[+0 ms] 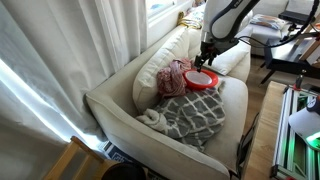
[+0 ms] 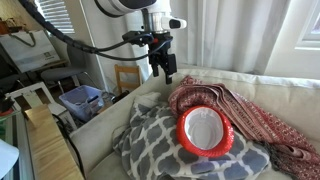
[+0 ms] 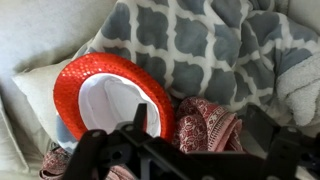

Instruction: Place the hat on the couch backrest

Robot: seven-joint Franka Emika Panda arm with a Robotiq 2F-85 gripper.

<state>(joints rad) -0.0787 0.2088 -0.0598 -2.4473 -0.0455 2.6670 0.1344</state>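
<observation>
While your arm hangs over the cream couch (image 1: 120,105), the backrest (image 1: 155,60) runs along the rear edge of the seat, plump and rounded on top, with nothing of the task resting on it; in an exterior view it shows as a pale band (image 2: 275,82) in front of the curtain (image 2: 250,35). Spread across the middle of the seat toward its front edge you have the grey-and-white blanket (image 1: 195,118), rumpled, and it fills the top of the wrist view too (image 3: 200,40). Against the rear edge, touching the backrest, sits the reddish-pink knitted bundle (image 1: 173,74), which overlaps the blanket's edge (image 2: 255,115). The red hat (image 1: 203,79) lies on the seat near the far end of the couch, not on the backrest. It is turned upside down, with its whitish inside facing up (image 2: 205,132), propped partly on the blanket and touching the knitted bundle. In the wrist view the hat's red brim (image 3: 72,85) sits toward the lower left corner, just beside the bundle (image 3: 205,125). Your gripper (image 2: 163,70) hovers above the pile, clear of the hat and off to one side of it, pointing downward (image 1: 208,62). Its jaws are spread and hold nothing; seen from the wrist (image 3: 200,135), one finger (image 3: 140,115) lines up over the hat's rim.
</observation>
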